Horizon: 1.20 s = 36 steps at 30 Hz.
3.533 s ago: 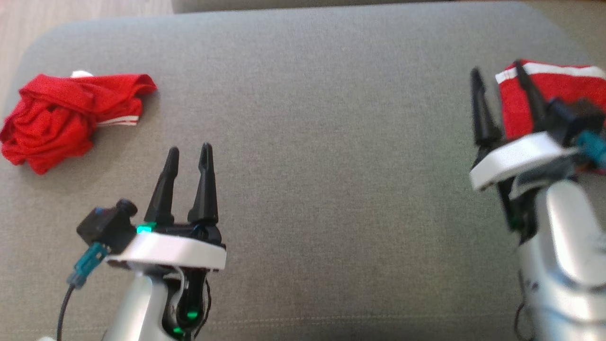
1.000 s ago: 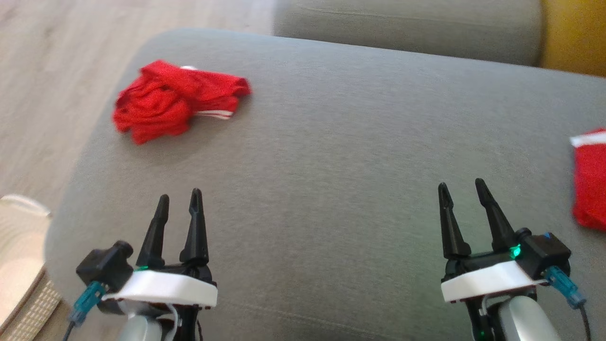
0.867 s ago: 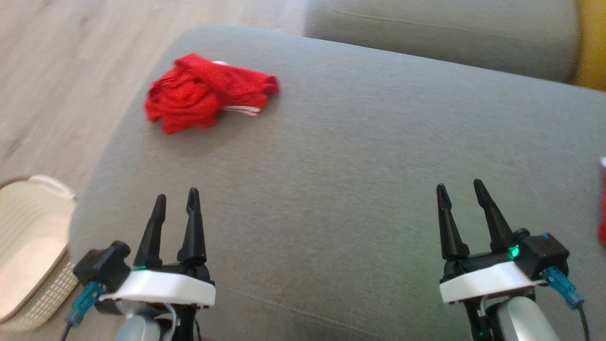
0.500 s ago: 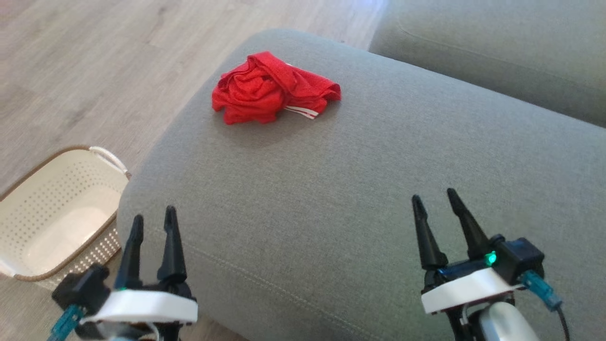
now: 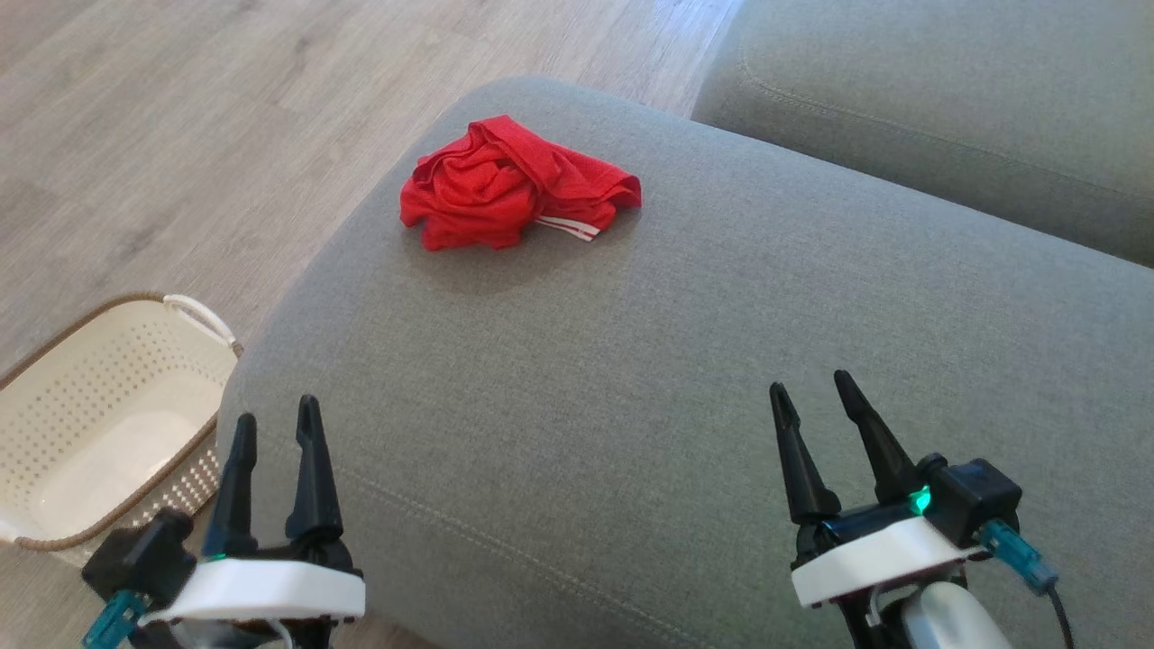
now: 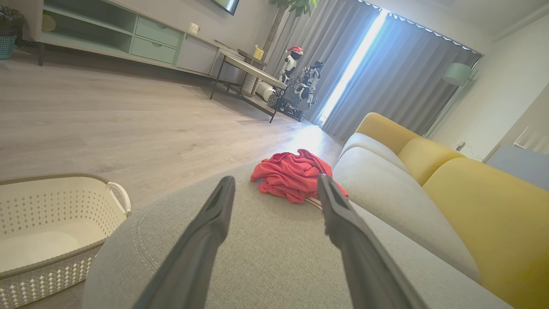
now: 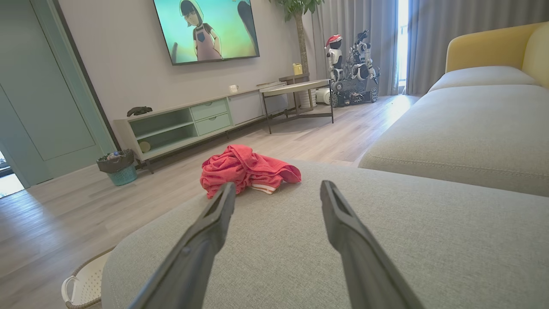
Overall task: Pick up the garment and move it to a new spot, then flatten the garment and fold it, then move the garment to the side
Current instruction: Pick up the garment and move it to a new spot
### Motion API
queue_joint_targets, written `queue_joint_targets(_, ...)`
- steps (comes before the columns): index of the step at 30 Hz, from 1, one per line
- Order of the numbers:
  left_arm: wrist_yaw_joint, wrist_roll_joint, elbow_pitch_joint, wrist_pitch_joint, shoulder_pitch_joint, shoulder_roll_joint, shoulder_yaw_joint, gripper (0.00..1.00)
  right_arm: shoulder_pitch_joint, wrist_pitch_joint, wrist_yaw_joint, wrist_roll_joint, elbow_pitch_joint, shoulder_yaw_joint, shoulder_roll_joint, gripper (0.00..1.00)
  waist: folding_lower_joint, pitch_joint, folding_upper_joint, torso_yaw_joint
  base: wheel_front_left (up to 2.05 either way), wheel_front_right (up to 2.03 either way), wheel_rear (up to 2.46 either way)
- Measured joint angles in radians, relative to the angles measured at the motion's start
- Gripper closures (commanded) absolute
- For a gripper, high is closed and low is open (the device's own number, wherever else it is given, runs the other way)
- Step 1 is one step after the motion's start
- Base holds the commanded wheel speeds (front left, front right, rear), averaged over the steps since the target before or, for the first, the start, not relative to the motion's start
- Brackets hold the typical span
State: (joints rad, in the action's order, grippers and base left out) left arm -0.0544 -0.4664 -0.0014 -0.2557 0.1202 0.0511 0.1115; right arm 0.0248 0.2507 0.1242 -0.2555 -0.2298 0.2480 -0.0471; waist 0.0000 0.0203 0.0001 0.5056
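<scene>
A crumpled red garment (image 5: 505,185) with a white-striped hem lies near the far left corner of the grey cushion (image 5: 721,361). It also appears ahead of the fingers in the left wrist view (image 6: 294,176) and in the right wrist view (image 7: 244,169). My left gripper (image 5: 275,431) stands open at the cushion's near left edge, well short of the garment. My right gripper (image 5: 816,397) is open over the near right part of the cushion, with nothing between its fingers.
A white perforated basket (image 5: 99,406) sits on the wooden floor left of the cushion. A second grey seat cushion (image 5: 947,99) lies beyond, with yellow backrests (image 6: 472,189). A TV cabinet (image 7: 193,124) and a side table (image 7: 296,92) stand across the room.
The head camera has swung left, bringing the basket into view and losing a red cloth at the right edge. Both grippers stay open. The crumpled garment has not moved on the cushion.
</scene>
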Motion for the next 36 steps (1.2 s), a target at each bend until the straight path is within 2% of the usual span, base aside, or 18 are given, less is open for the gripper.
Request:
queue_joint_targets(6,0.000,0.006,-0.001,0.000,0.000,0.000,-0.008,0.00,-0.017,0.000,0.000,0.000,0.014,-0.008,0.000,0.00,0.0000,0.002,0.0000,-0.006,0.00,0.00,0.00)
queue_joint_targets(12,0.003,0.006,-0.001,0.000,-0.014,-0.001,-0.060,0.00,-0.033,0.000,0.000,0.021,0.042,-0.031,0.000,0.00,0.0000,-0.038,0.0000,-0.016,0.00,0.00,0.00)
queue_joint_targets(19,0.068,0.036,0.055,0.000,-0.189,-0.004,-0.137,0.00,-0.001,-0.020,0.000,0.094,0.102,-0.060,0.000,0.00,0.0000,-0.143,0.0000,-0.060,0.00,0.00,0.00)
queue_joint_targets(20,0.092,0.044,0.110,-0.001,-0.261,-0.006,-0.159,0.00,0.025,-0.034,0.000,0.117,0.132,-0.070,0.000,0.00,0.0000,-0.181,0.0000,-0.074,0.00,0.00,0.00)
queue_joint_targets(24,0.118,0.065,0.252,-0.001,-0.418,0.021,-0.161,0.00,0.074,-0.063,0.000,0.154,0.188,-0.091,0.000,0.00,0.0001,-0.262,0.0000,-0.110,0.00,0.00,0.00)
queue_joint_targets(30,0.144,0.072,0.484,0.091,-0.679,0.128,-0.156,0.00,0.107,-0.086,0.000,0.179,0.244,-0.099,-0.001,0.00,0.0003,-0.365,0.0000,-0.182,0.00,0.00,0.00)
queue_joint_targets(36,0.161,0.071,0.702,0.167,-0.876,0.202,-0.146,0.00,0.120,-0.093,0.000,0.187,0.283,-0.100,-0.001,0.00,0.0003,-0.437,-0.0001,-0.265,0.00,0.00,0.00)
